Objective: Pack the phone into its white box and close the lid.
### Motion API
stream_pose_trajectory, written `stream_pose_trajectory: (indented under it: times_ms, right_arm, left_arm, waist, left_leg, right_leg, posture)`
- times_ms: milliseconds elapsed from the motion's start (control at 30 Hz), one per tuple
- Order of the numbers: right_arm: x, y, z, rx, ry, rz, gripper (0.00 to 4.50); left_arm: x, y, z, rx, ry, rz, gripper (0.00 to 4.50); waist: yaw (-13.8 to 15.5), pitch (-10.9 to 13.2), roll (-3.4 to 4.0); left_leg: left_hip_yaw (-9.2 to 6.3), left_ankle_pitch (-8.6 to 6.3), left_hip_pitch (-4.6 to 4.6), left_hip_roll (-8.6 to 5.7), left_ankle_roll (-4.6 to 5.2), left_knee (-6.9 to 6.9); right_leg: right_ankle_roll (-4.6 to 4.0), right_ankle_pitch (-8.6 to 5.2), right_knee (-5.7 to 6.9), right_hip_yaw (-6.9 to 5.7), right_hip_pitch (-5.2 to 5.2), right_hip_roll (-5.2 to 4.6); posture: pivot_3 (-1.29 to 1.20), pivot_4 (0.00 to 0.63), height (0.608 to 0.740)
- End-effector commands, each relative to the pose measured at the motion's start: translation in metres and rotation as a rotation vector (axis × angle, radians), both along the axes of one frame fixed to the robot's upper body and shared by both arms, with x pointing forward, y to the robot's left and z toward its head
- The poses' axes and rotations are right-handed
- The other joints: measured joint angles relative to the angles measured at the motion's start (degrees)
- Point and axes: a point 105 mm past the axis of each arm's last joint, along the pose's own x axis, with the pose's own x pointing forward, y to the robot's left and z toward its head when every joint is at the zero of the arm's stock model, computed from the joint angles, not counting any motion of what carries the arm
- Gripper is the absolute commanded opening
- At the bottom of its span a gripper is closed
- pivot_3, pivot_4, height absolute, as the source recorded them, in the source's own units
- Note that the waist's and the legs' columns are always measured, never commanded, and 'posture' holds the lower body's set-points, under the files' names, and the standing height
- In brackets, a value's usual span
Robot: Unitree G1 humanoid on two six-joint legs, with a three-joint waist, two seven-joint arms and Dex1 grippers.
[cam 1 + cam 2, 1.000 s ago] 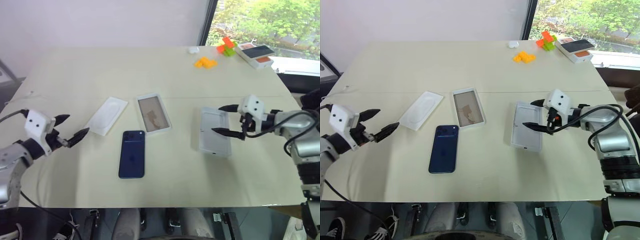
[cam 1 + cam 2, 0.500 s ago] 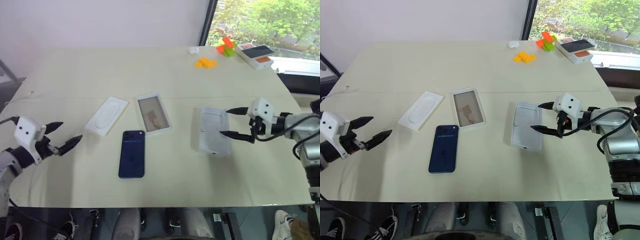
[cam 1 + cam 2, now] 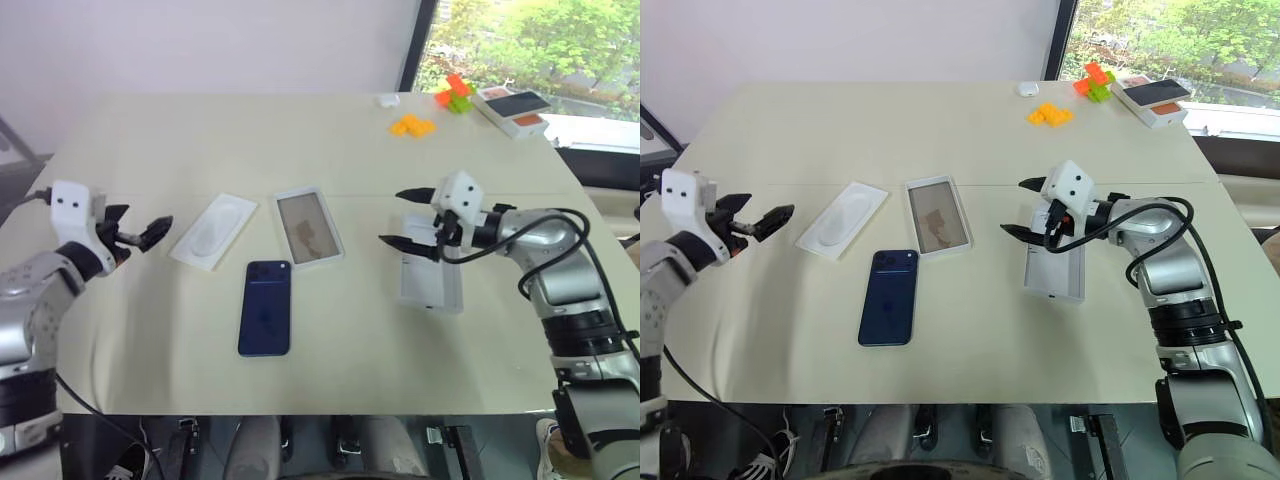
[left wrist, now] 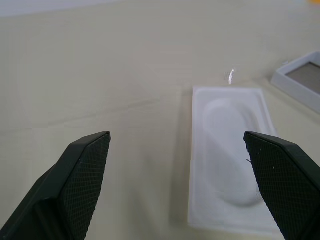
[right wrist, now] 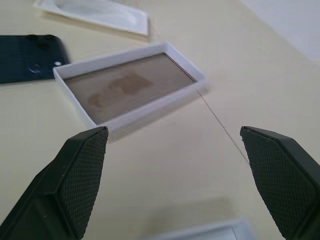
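Observation:
The dark navy phone [image 3: 265, 308] lies flat, back up, near the middle of the table. Just beyond it sits the white box [image 3: 308, 227], with its brownish floor showing. In the right wrist view the white box [image 5: 130, 87] lies ahead, between the fingers. The lid [image 3: 430, 275] rests to the right with its plain white inside up. My right gripper [image 3: 392, 217] hovers open over the lid's far left corner and points toward the box. My left gripper [image 3: 140, 225] is open at the left and points at a thin white insert [image 3: 213, 231]. Nothing is held.
At the far right stand orange blocks [image 3: 411, 125], a green and orange toy [image 3: 453, 92] and a box with black and orange on top [image 3: 512, 108]. A small white object [image 3: 387, 99] lies near the table's far edge.
My right gripper has swung left from the lid's right side to over its left corner. My left gripper has risen and moved forward toward the insert. Both stayed open.

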Motion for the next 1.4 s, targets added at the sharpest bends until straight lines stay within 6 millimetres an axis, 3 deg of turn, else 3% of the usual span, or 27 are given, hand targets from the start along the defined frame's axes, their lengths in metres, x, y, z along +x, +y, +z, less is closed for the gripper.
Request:
stream_pose_trajectory:
  times_ms: [33,167,367,467,767,1000,1100,1333,1400]
  right_arm:
    - [-0.006,0.021,0.013,-0.002,-0.063,0.068,4.44]
    - [-0.005,0.036,0.015,-0.016,-0.073,0.086,4.44]
    - [-0.005,0.042,0.004,-0.047,-0.056,0.101,4.44]
    - [-0.007,0.042,0.001,-0.036,-0.044,0.098,4.44]
    - [-0.007,0.045,0.003,-0.01,-0.063,0.098,4.44]
    - [-0.006,0.043,0.006,-0.014,-0.073,0.09,4.44]
    - [-0.007,0.043,0.005,-0.016,-0.075,0.089,4.5]
    - [-0.007,0.045,0.009,-0.012,-0.089,0.095,4.5]
    - [-0.007,0.045,0.011,-0.012,-0.093,0.097,4.5]
  left_arm:
    - [0.011,0.007,-0.002,-0.042,0.049,0.08,4.5]
    - [0.022,0.002,-0.014,0.045,0.141,0.091,4.5]
    - [0.042,-0.008,-0.014,-0.001,0.162,0.099,4.5]
    - [0.049,-0.009,-0.024,-0.019,0.195,0.128,4.5]
    - [0.062,-0.036,-0.05,-0.044,0.279,0.038,4.5]
    - [0.064,-0.045,-0.067,0.027,0.329,-0.017,4.5]
    - [0.064,-0.051,-0.071,0.026,0.336,-0.037,3.7]
    - [0.062,-0.057,-0.075,-0.028,0.368,-0.061,0.11]
    - [0.062,-0.056,-0.075,-0.039,0.369,-0.054,0.01]
  waist:
    - [0.0,0.0,0.0]
    - [-0.4,0.0,0.0]
    - [-0.1,0.0,-0.04]
    - [0.0,0.0,-0.05]
    - [-0.1,0.0,-0.05]
    - [0.0,0.0,-0.05]
    - [0.0,0.0,-0.05]
    - [0.1,-0.1,-0.03]
    - [0.1,-0.1,0.0]
  left_leg:
    - [0.0,0.0,0.0,0.0,0.0,0.0]
    - [0.0,0.02,0.04,0.01,-0.02,-0.01]
    - [0.0,0.04,0.03,0.0,-0.07,0.03]
    - [0.0,0.1,0.02,-0.01,-0.16,0.09]
    - [0.0,0.17,0.03,0.0,-0.28,0.13]
    - [0.0,0.17,0.02,0.0,-0.29,0.28]
    - [0.0,0.11,0.01,0.0,-0.2,0.45]
    - [0.0,0.05,-0.02,0.0,-0.09,0.61]
    - [-0.01,0.04,-0.01,-0.01,-0.08,0.65]
  right_leg:
    - [0.0,0.0,0.0,0.0,0.0,0.0]
    - [-0.01,0.01,0.08,0.0,-0.01,0.02]
    - [-0.02,0.01,0.1,0.0,-0.01,0.0]
    - [-0.03,0.01,0.13,0.0,0.0,-0.01]
    - [-0.03,0.01,0.22,0.0,-0.02,-0.01]
    - [-0.04,0.0,0.36,0.0,-0.01,-0.02]
    - [-0.04,-0.01,0.51,0.0,-0.01,-0.04]
    - [-0.03,-0.02,0.62,0.0,-0.01,-0.07]
    - [-0.03,-0.02,0.64,0.0,0.0,-0.07]
  posture:
    - [0.0,0.15,0.737]
    - [0.0,0.15,0.737]
    - [0.0,0.15,0.737]
    - [0.0,0.15,0.737]
    - [0.0,0.15,0.737]
    - [0.0,0.15,0.737]
    - [0.0,0.15,0.737]
    - [0.0,0.15,0.737]
    - [0.0,0.15,0.737]
